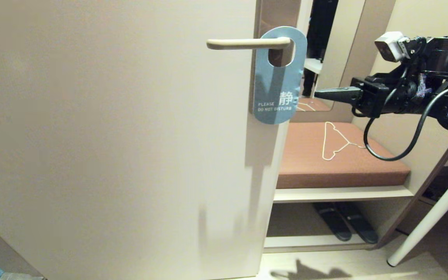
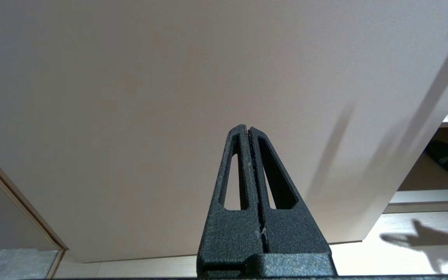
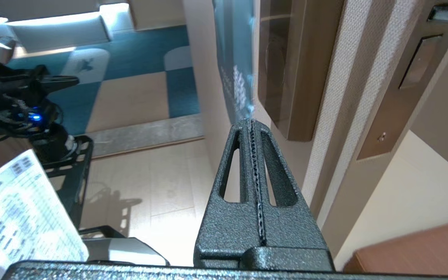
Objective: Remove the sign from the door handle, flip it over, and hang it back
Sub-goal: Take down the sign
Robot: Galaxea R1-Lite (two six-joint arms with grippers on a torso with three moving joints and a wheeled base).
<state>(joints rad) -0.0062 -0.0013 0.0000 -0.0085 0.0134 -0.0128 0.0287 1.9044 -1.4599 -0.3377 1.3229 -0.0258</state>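
Right claw (image 1: 317, 93) beside vertical sign (image 1: 276, 77).

Black textured right gripper (image 1: 317, 93), looping black cable (image 1: 387, 155), white wrist camera (image 1: 390, 46)

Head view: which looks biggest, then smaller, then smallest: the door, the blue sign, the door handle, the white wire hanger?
1. door
2. sign
3. door handle and wire hanger: they look about alike, and the hanger lies farther away, so no ranking.
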